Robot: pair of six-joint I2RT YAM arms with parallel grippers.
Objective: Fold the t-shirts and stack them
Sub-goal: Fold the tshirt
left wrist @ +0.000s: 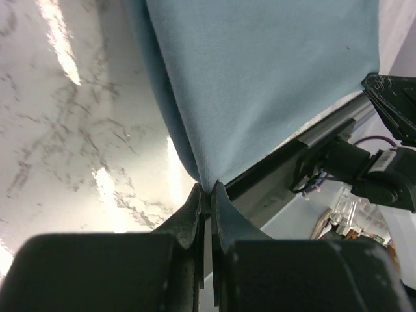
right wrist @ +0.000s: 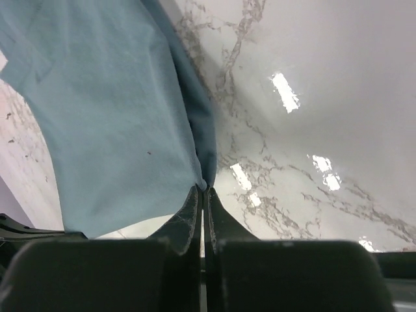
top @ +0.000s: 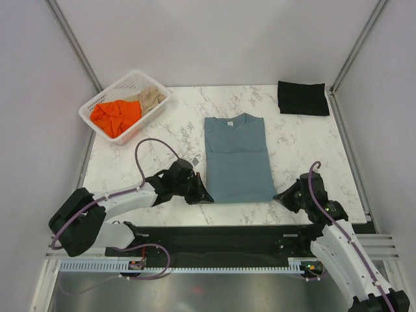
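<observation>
A slate blue-grey t-shirt [top: 238, 158] lies flat in the middle of the marble table, sleeves folded in, neck label at the far end. My left gripper [top: 207, 197] is shut on its near left corner [left wrist: 207, 181]. At the near right corner [right wrist: 207, 181] my right gripper [top: 278, 197] is pinched shut on the cloth. A folded black t-shirt [top: 303, 98] rests at the far right. An orange t-shirt [top: 117, 116] and a beige one [top: 151, 97] lie crumpled in the basket.
The white lattice basket [top: 104, 97] stands at the far left corner of the table [top: 175, 130]. A black rail [top: 214, 233] runs along the near edge in front of the shirt's hem. Grey walls enclose the table on three sides.
</observation>
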